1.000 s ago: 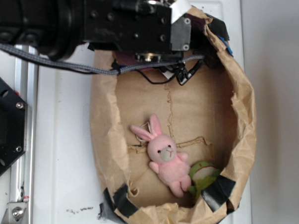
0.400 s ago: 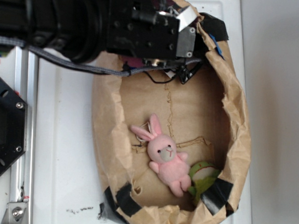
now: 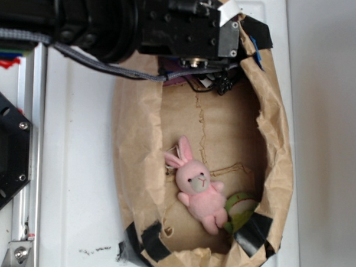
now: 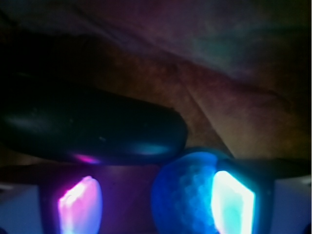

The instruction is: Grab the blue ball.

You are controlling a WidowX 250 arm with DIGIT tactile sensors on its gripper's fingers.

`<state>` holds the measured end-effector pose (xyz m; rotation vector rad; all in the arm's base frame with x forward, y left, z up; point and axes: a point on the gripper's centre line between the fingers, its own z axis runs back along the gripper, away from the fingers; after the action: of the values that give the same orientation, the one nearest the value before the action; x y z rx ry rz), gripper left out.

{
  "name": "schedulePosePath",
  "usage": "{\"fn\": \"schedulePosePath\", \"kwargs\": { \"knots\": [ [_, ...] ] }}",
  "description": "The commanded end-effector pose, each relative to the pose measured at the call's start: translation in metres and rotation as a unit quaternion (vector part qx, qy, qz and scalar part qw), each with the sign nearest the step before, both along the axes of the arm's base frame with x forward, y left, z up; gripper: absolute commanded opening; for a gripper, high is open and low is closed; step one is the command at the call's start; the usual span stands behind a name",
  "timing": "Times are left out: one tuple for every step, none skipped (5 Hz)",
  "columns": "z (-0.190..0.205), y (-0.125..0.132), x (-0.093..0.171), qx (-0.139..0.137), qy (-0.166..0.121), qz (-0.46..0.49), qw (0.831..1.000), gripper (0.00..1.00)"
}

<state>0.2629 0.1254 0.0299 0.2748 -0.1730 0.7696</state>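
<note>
The exterior view is bright, evenly lit and slightly soft, while the wrist view is dark and blurred, with glowing pink and cyan glare washing the blue ball [image 4: 187, 195].

Black arm [image 3: 112, 18], grey braided cable [image 3: 98, 62], screwed grey plate [image 3: 228, 40].

The bag [image 3: 135, 167] is crinkled matt brown paper patched with glossy black tape [image 3: 253, 234]; the bunny [image 3: 199, 193] is soft pink plush. The blue ball [image 4: 187, 197] looks finely dimpled, the dark oblong object [image 4: 92, 129] smooth and glossy.
</note>
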Motion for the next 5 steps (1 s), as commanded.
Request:
{"fn": "schedulePosePath", "kwargs": {
  "knots": [
    [0.004,0.006,-0.009,0.005,-0.008,0.001,1.000,0.00],
    [0.002,0.002,-0.013,0.006,-0.008,-0.001,1.000,0.00],
    [-0.001,-0.001,-0.018,0.007,-0.006,-0.001,1.000,0.00],
    [-0.004,-0.003,-0.023,0.005,-0.005,0.000,1.000,0.00],
    [-0.005,-0.005,-0.026,-0.001,0.000,-0.003,1.000,0.00]
  ]
}}
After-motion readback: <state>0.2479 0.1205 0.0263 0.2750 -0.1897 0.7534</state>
